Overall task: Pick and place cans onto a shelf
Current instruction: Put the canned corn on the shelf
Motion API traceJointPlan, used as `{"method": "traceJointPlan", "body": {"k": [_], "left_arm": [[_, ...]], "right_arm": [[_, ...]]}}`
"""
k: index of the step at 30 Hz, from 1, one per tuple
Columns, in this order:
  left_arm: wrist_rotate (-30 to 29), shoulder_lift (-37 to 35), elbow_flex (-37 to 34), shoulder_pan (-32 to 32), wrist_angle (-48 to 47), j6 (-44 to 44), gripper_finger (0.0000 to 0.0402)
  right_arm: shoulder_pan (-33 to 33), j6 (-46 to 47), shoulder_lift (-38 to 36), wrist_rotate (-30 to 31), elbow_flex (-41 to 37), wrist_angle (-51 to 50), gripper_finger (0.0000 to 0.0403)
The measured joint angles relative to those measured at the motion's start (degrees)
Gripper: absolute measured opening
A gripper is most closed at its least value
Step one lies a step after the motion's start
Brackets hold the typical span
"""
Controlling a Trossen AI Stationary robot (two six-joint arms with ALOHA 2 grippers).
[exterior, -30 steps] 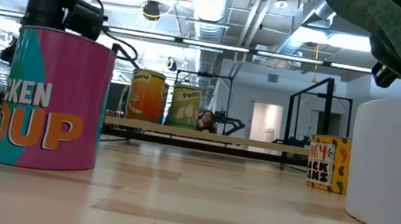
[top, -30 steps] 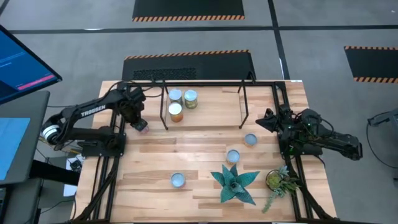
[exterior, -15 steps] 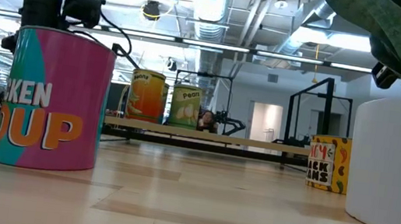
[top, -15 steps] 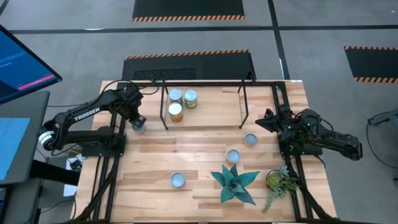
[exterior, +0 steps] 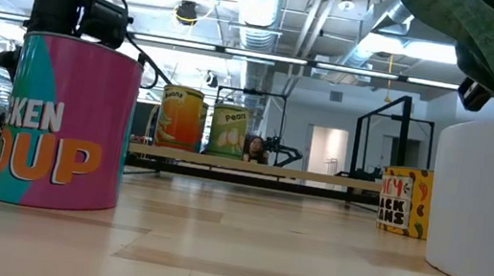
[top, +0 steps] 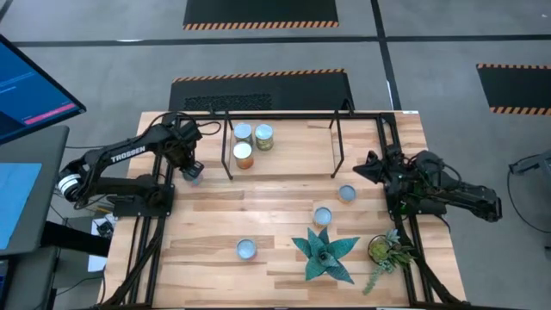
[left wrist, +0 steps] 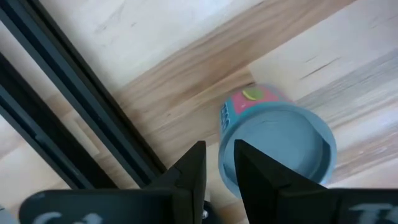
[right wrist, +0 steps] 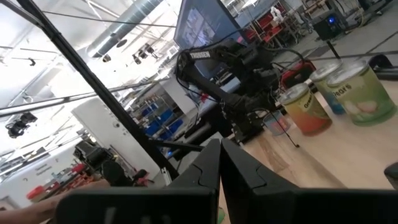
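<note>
A pink-labelled can (left wrist: 280,146) with a bluish-silver top stands upright on the table near its left edge, just left of the shelf (top: 280,113). My left gripper (left wrist: 219,174) hangs over it (top: 189,166), fingers nearly together above the can's rim. Three cans (top: 244,155) stand on the shelf; two show in the low view (exterior: 180,117). Three more cans stand on the table (top: 346,194) (top: 322,215) (top: 246,249). My right gripper (top: 362,170) waits shut at the table's right side (right wrist: 219,163). My left gripper points down at the pink can. One finger (left wrist: 255,171) lies over the edge of the can's top (left wrist: 230,134), and the other stands just outside the can's wall. I cannot tell whether either finger touches the can. The can stands upright on the table.
Two potted green plants (top: 325,254) (top: 387,250) stand near the front right. The table's black frame rods (left wrist: 68,106) run close beside the pink can. The nearest can (exterior: 65,122) hides my left gripper in the low view. A monitor (top: 30,86) stands off the table's left.
My left arm has swayed a little toward the table's left edge and back again, staying over the pink can. The right arm has kept still.
</note>
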Motion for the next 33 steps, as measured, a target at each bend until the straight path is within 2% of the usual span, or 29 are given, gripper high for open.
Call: {"method": "traceJointPlan", "body": {"k": [24,26,33], "left_arm": [[1.5,0.0,-0.1,0.0,-0.4,-2.7,0.0071],[3.2,0.0,-1.2,0.0,-0.1,-2.3,0.0071],[3.5,-0.3,-4.2,0.0,1.0,-7.4,0.0071]], "right_arm": [[0.0,-0.1,0.0,-1.6,0.0,-2.1,0.0038],[0.0,-0.1,0.0,-2.2,0.0,-2.1,0.0038],[0.0,0.3,0.0,-3.9,0.0,-2.1,0.0038]]}}
